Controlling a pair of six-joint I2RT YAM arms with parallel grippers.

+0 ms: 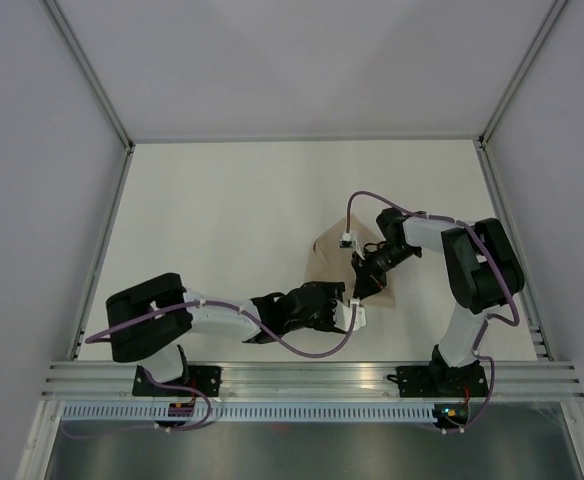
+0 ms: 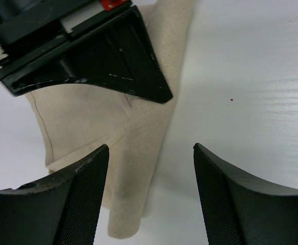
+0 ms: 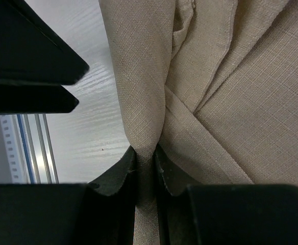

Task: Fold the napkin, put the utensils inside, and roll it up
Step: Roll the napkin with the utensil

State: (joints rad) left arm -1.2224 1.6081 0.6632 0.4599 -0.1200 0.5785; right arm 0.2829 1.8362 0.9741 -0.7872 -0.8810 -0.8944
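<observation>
The tan napkin (image 1: 330, 262) lies folded and bunched at the table's middle right. Its near side is a rolled edge (image 2: 133, 168). My right gripper (image 1: 364, 282) is shut on that rolled edge (image 3: 145, 153), and the cloth (image 3: 230, 102) spreads away from its jaws. My left gripper (image 1: 344, 300) is open and empty just near of the napkin. Its fingers (image 2: 82, 173) straddle the left end of the roll without touching it (image 2: 150, 149). The right gripper's black body (image 2: 113, 56) shows above in the left wrist view. The fork is hidden or out of view.
The white table (image 1: 222, 220) is walled at the back and on both sides. An aluminium rail (image 1: 312, 375) runs along the near edge. Purple cables (image 1: 302, 345) loop off both arms.
</observation>
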